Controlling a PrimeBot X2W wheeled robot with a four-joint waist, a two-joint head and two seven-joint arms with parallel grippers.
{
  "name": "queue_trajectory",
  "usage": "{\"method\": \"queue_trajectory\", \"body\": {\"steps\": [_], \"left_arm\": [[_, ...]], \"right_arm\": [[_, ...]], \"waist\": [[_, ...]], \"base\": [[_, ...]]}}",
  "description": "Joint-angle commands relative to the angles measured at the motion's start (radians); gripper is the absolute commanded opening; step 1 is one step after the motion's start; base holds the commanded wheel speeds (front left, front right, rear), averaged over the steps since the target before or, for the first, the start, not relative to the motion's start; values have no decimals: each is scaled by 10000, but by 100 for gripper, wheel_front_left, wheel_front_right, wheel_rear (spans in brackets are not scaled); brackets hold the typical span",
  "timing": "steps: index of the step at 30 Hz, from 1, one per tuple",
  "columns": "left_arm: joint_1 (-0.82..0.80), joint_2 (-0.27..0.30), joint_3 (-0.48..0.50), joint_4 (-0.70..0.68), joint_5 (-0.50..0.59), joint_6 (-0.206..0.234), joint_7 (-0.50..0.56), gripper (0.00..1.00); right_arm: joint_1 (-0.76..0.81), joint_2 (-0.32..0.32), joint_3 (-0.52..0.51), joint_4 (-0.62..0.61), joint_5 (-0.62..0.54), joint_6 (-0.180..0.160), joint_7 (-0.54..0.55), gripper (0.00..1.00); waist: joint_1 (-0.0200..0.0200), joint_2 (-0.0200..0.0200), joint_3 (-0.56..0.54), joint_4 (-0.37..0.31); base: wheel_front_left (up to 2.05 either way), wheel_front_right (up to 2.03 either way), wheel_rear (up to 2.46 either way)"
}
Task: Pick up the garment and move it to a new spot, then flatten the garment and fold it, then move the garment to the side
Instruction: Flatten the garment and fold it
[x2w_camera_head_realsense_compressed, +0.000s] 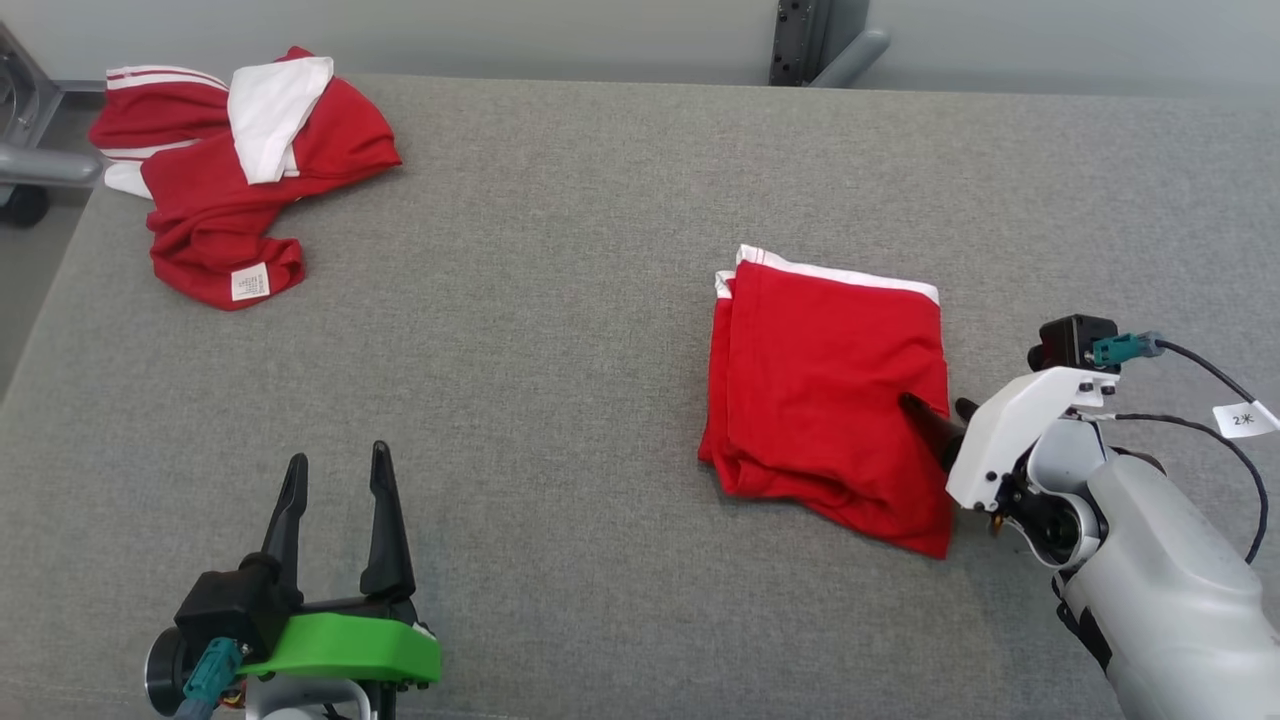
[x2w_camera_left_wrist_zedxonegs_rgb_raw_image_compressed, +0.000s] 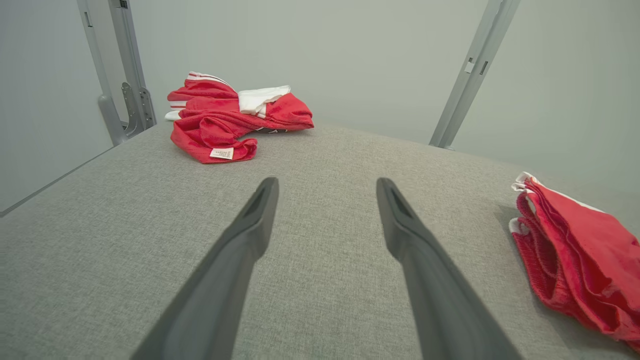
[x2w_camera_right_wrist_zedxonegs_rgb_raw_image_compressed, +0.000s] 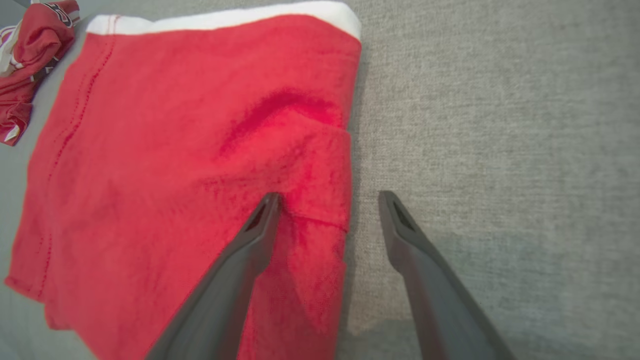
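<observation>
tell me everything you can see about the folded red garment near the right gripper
The folded garment is red knit-looking cloth with a white band along its far edge, folded into a rough rectangle of several layers, slightly rumpled at the near edge. It lies flat on the grey surface, right of centre. The open right gripper straddles its right edge, one finger over the cloth, the other over bare surface; not gripped.

folded garment (x2w_camera_head_realsense_compressed: 825, 390): on the table (x2w_camera_head_realsense_compressed: 560, 350), around 3 o'clock;
crumpled garment (x2w_camera_head_realsense_compressed: 230, 170): same table, way off at 10 o'clock
</observation>
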Motion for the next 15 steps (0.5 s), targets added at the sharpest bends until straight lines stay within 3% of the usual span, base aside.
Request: {"method": "queue_trajectory", "body": {"steps": [1,2,3,4,6,7,15], "left_arm": [[-134,15,-2,15,80,-31,8,100],[-147,15,-7,16,91,-37,8,100],[-147,15,-7,16,91,-37,8,100],[-155,15,-11,21,97,-46,8,100],[-163,15,-8,31,111,-64,8,100],[-167,15,-3,33,111,-69,8,100],[-206,15,-41,-93,254,-123,6,100]], "right_arm": [[-216,-67,146,205,206,0,-63,62],[-274,-73,238,307,303,0,-89,46],[-274,-73,238,307,303,0,-89,46],[-333,-79,322,398,394,0,-94,39],[-451,-100,498,526,596,0,-149,9],[-514,-121,587,582,680,0,-194,0],[-1000,-501,1371,730,1154,-2,-667,0]], "waist": [[0,61,84,90],[0,61,100,109],[0,61,100,109],[0,61,112,121],[0,61,139,127],[0,61,151,123],[0,61,274,-213]], "base": [[0,0,0],[0,0,0],[0,0,0],[0,0,0],[0,0,0],[0,0,0],[0,0,0]]}}
